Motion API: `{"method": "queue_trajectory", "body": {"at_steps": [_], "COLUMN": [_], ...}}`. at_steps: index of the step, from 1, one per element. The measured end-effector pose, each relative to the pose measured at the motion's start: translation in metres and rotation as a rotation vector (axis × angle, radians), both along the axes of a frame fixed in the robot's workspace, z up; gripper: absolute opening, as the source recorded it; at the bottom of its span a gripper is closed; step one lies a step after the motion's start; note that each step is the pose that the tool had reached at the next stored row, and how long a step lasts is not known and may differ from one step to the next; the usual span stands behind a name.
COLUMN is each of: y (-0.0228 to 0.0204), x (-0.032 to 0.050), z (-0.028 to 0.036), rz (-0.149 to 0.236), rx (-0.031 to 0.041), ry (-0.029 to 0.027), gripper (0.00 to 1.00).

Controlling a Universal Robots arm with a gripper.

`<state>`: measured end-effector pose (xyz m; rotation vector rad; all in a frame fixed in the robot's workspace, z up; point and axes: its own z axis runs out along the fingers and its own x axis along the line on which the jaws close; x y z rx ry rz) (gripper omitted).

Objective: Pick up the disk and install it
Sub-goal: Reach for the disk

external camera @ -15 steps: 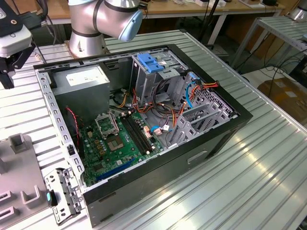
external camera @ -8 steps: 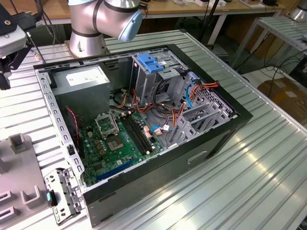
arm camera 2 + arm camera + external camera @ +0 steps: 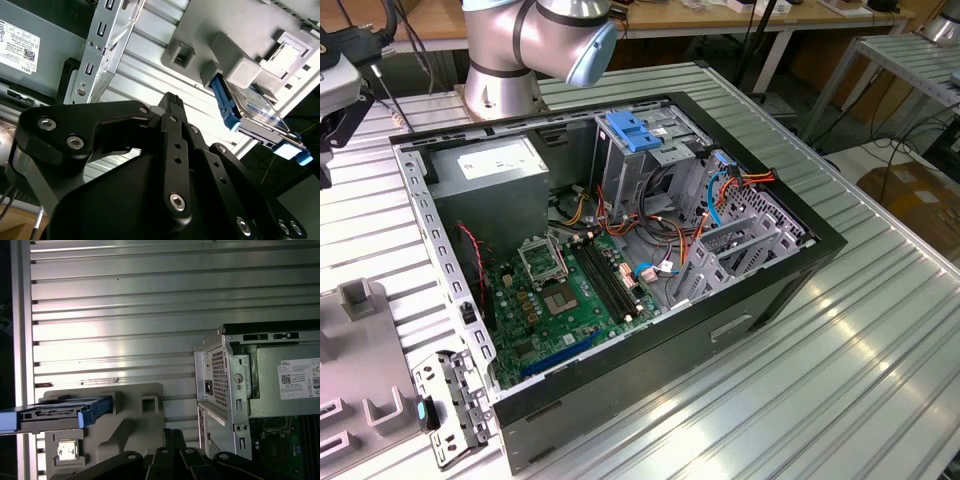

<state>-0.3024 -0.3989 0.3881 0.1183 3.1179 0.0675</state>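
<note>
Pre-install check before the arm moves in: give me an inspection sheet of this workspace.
Surface: ribbed metal table carrying an open computer case.
Job's things: disk sits in a grey fixture on the table beside the case, not held.
Clutter: light-blue latch plate on the drive cage.
Grippers: tool hangs over the table near the fixture, apart from the disk.
Cables: red, orange and blue cables loose inside the case.
Surroundings: workbench behind, cardboard box on the floor.

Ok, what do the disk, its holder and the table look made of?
The disk has a grey, shiny body, likely metal, and glossy blue rails, likely plastic. The holder is matte grey with rounded moulded edges, probably plastic. The table is ribbed with a bare sheen, likely aluminium.
</note>
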Motion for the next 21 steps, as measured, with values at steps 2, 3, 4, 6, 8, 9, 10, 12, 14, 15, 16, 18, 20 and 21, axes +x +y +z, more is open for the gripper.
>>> {"method": "queue_trajectory", "body": {"at_steps": [2, 3, 4, 6, 8, 9, 10, 12, 14, 15, 16, 18, 20, 21], "y": [0.0, 0.0, 0.0, 0.0, 0.0, 0.0, 0.0, 0.0, 0.0, 0.0, 0.0, 0.0, 0.0, 0.0], "x": [-0.0013, -0.0022, -0.0029, -0.0048, -0.0067, -0.0079, -0.0091, -0.0136, -0.0185, -0.0212, -0.0225, -0.0249, -0.028, -0.0304], "z": [0.0, 0.0, -0.0001, -0.0001, -0.0001, -0.0002, -0.0001, -0.0002, -0.0002, -0.0003, -0.0003, -0.0003, -0.0003, -0.0004], "rz": [0.0, 0.0, 0.0, 0.0, 0.0, 0.0, 0.0, 0.0, 0.0, 0.0, 0.0, 0.0, 0.0, 0.0], "rx": [0.0, -0.0001, 0.0, 0.0, -0.0001, 0.0, -0.0001, -0.0001, -0.0001, -0.0001, -0.0001, -0.0001, 0.0, -0.0001], "ry": [0.0001, 0.0001, 0.0001, 0.0001, 0.0001, 0.0001, 0.0001, 0.0001, 0.0002, 0.0001, 0.0001, 0.0001, 0.0001, 0.0002], "gripper": [0.11, 0.11, 0.11, 0.11, 0.11, 0.11, 0.11, 0.11, 0.11, 0.11, 0.11, 0.11, 0.11, 0.11]}}
